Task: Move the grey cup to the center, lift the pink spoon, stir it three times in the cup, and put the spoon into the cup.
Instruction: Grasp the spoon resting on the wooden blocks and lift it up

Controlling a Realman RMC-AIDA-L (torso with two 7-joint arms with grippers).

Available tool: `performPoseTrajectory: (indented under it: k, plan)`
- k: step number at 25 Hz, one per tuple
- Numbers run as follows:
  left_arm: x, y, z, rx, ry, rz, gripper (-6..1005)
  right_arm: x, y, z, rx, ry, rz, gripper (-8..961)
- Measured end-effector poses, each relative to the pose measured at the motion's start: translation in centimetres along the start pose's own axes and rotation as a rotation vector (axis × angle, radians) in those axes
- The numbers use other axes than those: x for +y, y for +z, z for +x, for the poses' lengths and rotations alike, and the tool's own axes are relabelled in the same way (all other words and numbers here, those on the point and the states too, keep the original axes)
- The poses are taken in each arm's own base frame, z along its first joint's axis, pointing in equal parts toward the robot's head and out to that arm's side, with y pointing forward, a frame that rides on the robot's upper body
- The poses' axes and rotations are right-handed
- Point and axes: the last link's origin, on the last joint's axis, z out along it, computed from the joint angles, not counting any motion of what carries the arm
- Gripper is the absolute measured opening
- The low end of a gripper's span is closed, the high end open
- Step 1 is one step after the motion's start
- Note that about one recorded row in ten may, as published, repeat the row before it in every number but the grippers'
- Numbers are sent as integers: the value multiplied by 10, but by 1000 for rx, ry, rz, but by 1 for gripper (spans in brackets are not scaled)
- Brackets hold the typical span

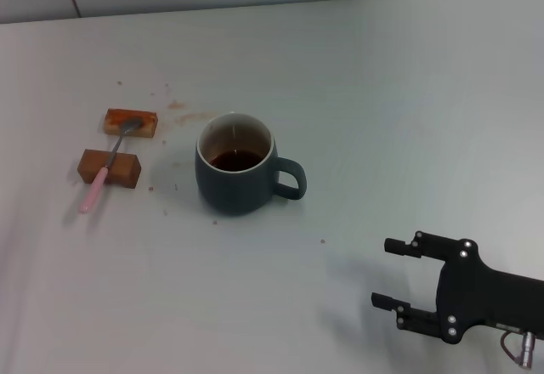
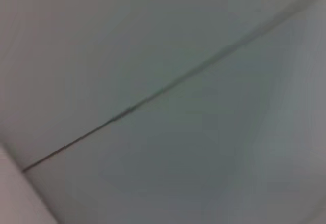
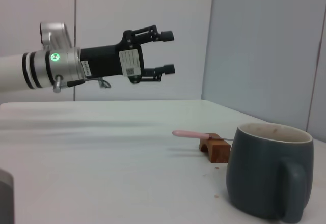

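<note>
White tabletop (image 1: 382, 93) ran back to a tiled wall. Nearest, the right gripper (image 1: 398, 274) hovered low with jaws spread and empty, apparently lined up toward the cup's handle. Farther off stood one grey cup (image 1: 236, 176) of dark liquid, handle turned toward that gripper. Beyond it one pink spoon (image 1: 106, 170) bridged two brown blocks (image 1: 109, 167), presumably for easy grasping. In the right wrist view, the left gripper (image 3: 164, 52) hung open, holding nothing.

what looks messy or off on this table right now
Brownish stains and crumbs dot the table between the far brown block and the grey cup, like splashed liquid. The pink spoon lies bridged across both brown blocks, bowl on the far one. Nothing is tipped over; the cup stands upright.
</note>
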Motion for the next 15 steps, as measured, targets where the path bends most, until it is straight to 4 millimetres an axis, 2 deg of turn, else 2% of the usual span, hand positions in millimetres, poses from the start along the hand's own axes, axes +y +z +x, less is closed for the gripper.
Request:
performPoseTrajectory:
  k: [6,12,15]
  plan:
    - [-2,-1,-6,-2,-203,24,816,-2,0,0,3,-6,0,668]
    - [-4,-4,-11,-39,-235,42,816,-4,-1,-1,4,-12,-1,668]
    - [-9,-8,-21,-111,-245,88,816,-5,-1,-1,7,-16,-1,668]
